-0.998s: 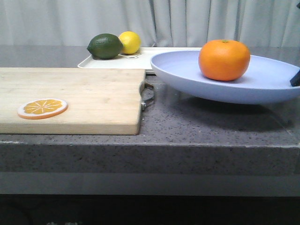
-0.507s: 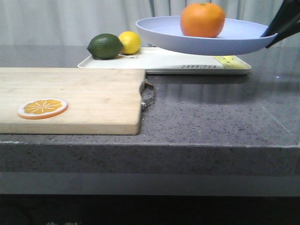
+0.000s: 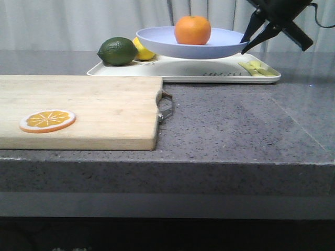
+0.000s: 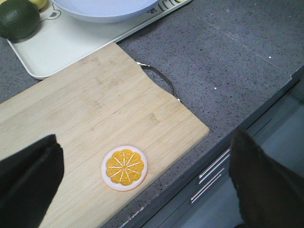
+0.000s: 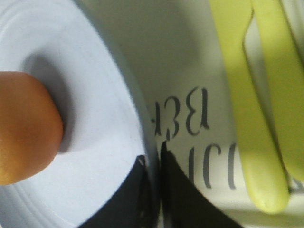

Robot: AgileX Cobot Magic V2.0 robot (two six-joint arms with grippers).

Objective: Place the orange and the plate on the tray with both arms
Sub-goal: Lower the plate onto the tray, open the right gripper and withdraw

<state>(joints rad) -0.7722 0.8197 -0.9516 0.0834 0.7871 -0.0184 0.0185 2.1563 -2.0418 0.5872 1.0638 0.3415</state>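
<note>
The orange (image 3: 192, 30) sits in the lavender-blue plate (image 3: 157, 42), which hangs just above the white tray (image 3: 183, 70) at the back of the counter. My right gripper (image 3: 245, 43) is shut on the plate's right rim. In the right wrist view its black fingers (image 5: 185, 194) pinch the plate rim (image 5: 95, 133) with the orange (image 5: 23, 128) inside and the tray (image 5: 190, 57) below. My left gripper (image 4: 142, 180) is open and empty above the wooden board's near edge. The plate (image 4: 107, 7) and tray (image 4: 61, 42) show at the far end of the left wrist view.
A wooden cutting board (image 3: 94, 110) with a metal handle lies front left, an orange slice (image 3: 47, 120) on it. A green avocado (image 3: 117, 51) and a yellow lemon (image 3: 142, 50) sit on the tray's left end. A yellow-green mark (image 3: 256, 68) is at its right end.
My right gripper has carried the plate with the orange up, back and to the left, from over the counter's front to just above the tray.
</note>
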